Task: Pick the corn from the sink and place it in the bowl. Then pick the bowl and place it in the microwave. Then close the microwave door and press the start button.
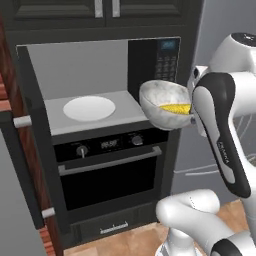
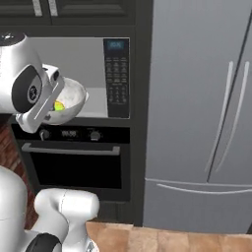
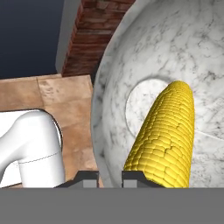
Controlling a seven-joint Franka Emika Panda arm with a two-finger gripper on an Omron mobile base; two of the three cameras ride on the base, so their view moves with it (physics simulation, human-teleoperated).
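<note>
Now the gripper (image 3: 109,177) stands narrowly parted, its two dark tips straddling the bowl's rim: one finger (image 3: 87,178) outside the wall, the other inside, so it has the bowl (image 1: 162,102) pinched by its edge. In the hand view the rim runs up between the tips, and the marbled inner wall curves away to the right.

The bowl hangs in the air in front of the microwave (image 1: 100,90), tilted, just ahead of the keypad panel (image 1: 167,59) and above the oven (image 1: 107,170). From the left base view it sits at the right end of the open cavity; from the right base view it is partly hidden behind the white arm.

The corn (image 3: 166,135) lies inside the bowl, resting on the flat round bottom and leaning along the wall, its lower end next to the inner finger. Its yellow also shows in the left base view, low in the bowl.

The microwave door (image 1: 22,150) stands swung wide at the left, and the white plate (image 1: 89,108) lies bare on the cavity floor.
</note>
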